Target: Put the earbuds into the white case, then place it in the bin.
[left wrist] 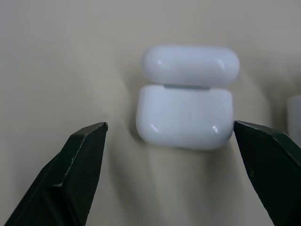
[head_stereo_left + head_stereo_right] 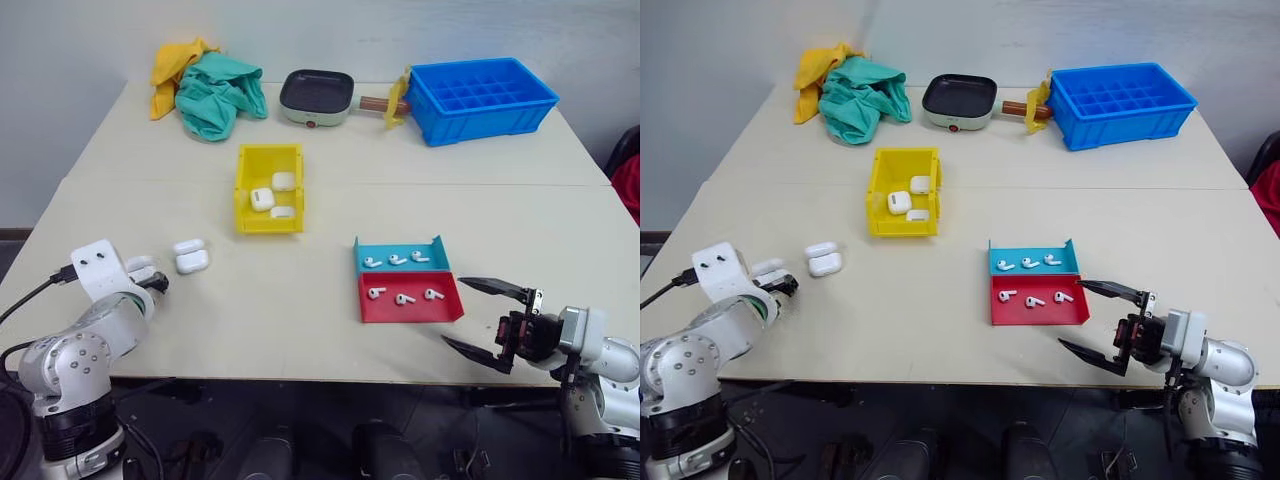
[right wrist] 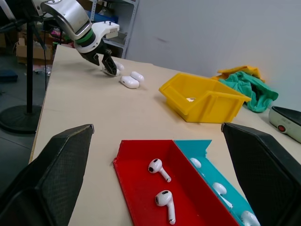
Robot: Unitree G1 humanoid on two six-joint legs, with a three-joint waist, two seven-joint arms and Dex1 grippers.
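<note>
No readable markings. Left gripper [image 1: 169,141] wide open, holding nothing, white case [image 1: 185,115] lid-up just ahead between its fingers. Bin [image 2: 269,188] farther beyond. Earbuds [image 3: 160,169] in trays directly ahead of right gripper [image 2: 486,320], open, empty, at table edge [image 2: 300,378].

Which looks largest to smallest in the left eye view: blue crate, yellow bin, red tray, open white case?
1. Blue crate, though it is farthest from the camera.
2. Yellow bin and red tray: they look alike in size, so unranked.
3. Open white case.
</note>
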